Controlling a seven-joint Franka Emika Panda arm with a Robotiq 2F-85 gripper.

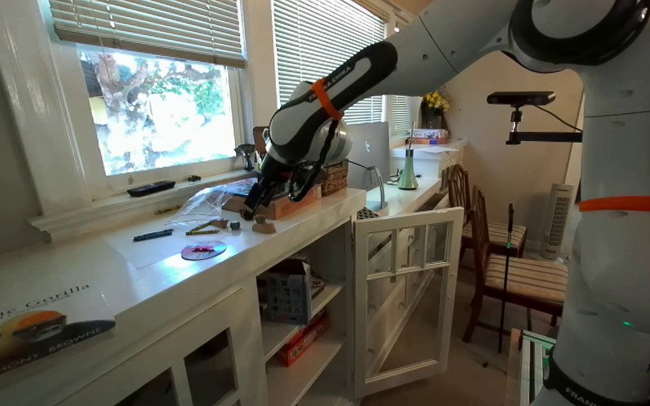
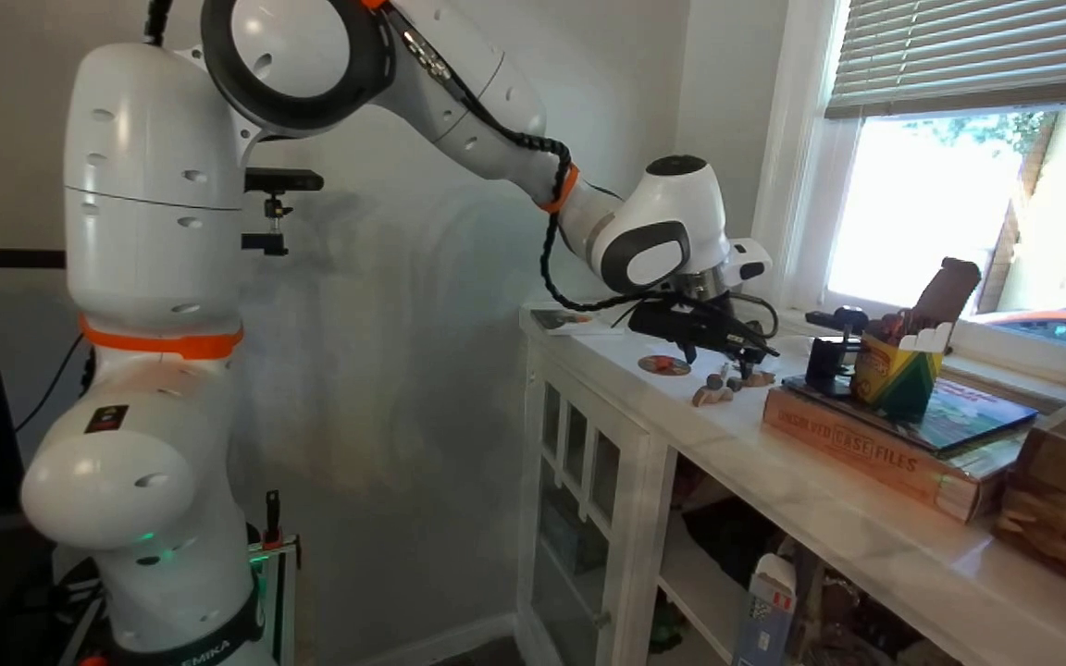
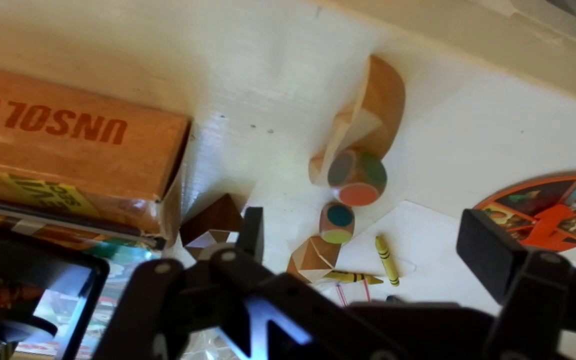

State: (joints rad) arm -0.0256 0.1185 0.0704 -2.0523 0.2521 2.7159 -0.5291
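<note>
Fingers (image 3: 254, 232) spread, nothing held

Both tips stand wide apart in the wrist view, one left of centre, one right of it; nothing clamped. Gripper (image 3: 370, 239) hangs low over the counter (image 3: 273, 65). Can't tell if a tip touches the brown block (image 3: 213, 217): they meet in view.

Loose bits: big die (image 3: 358, 175) mid-frame, against or on the curved piece (image 3: 385, 105) (can't tell which), which runs up from it. Small die (image 3: 337, 222) just below, touching or nearly, a bit left of the gap's middle. Faceted block (image 3: 313, 257) under that in the frame, by two yellow crayons (image 3: 387, 262). Brown block left of centre, near the corner of the box (image 3: 68, 150). Disc (image 3: 548, 215) at right edge, well apart from the dice.

Handling, my read: tight cluster, so straight up or straight down looks cleanest; a sideways sweep could clip the brown block or knock the dice. Dice have rounded corners and may roll if one pad lands first: centre the gap on a single piece, pads square to its sides, ease the squeeze on. Curved piece may rock. Tips best kept just short of the counter.
</note>
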